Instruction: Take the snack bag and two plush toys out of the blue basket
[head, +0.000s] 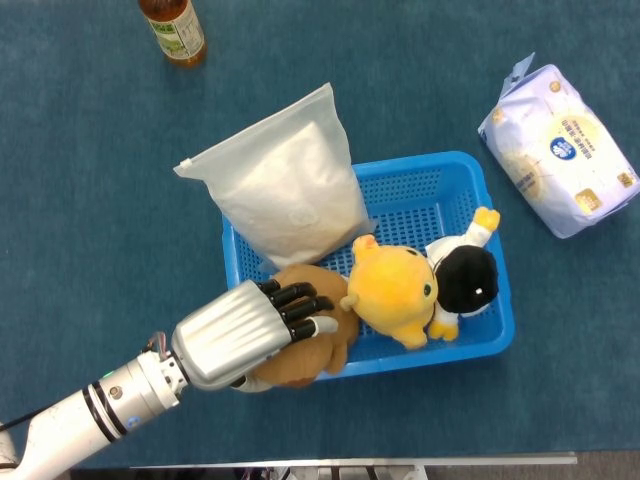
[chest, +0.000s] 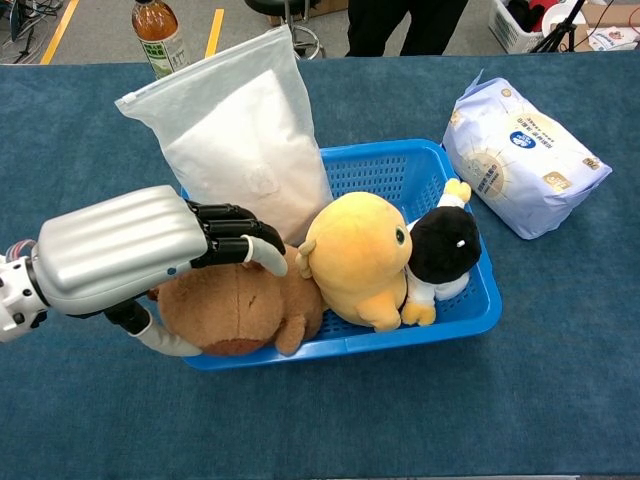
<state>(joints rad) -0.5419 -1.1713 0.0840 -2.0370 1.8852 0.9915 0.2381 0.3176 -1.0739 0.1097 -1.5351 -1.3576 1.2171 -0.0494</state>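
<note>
The blue basket (head: 440, 165) (chest: 400, 150) holds a white snack bag (head: 285, 185) (chest: 235, 140) leaning upright at its back left corner. A brown plush toy (head: 320, 345) (chest: 240, 310) lies at the front left. Beside it is a yellow plush toy (head: 395, 295) (chest: 355, 255), with a black-and-white plush (head: 468, 275) (chest: 445, 240) against its right side. My left hand (head: 240, 335) (chest: 130, 245) grips the brown plush, fingers curled over its top and thumb under its near side. My right hand is in neither view.
A pale blue-and-white packet (head: 560, 150) (chest: 520, 150) lies on the cloth to the right of the basket. A tea bottle (head: 175, 30) (chest: 158, 35) stands at the far left. One person stands beyond the table's far edge.
</note>
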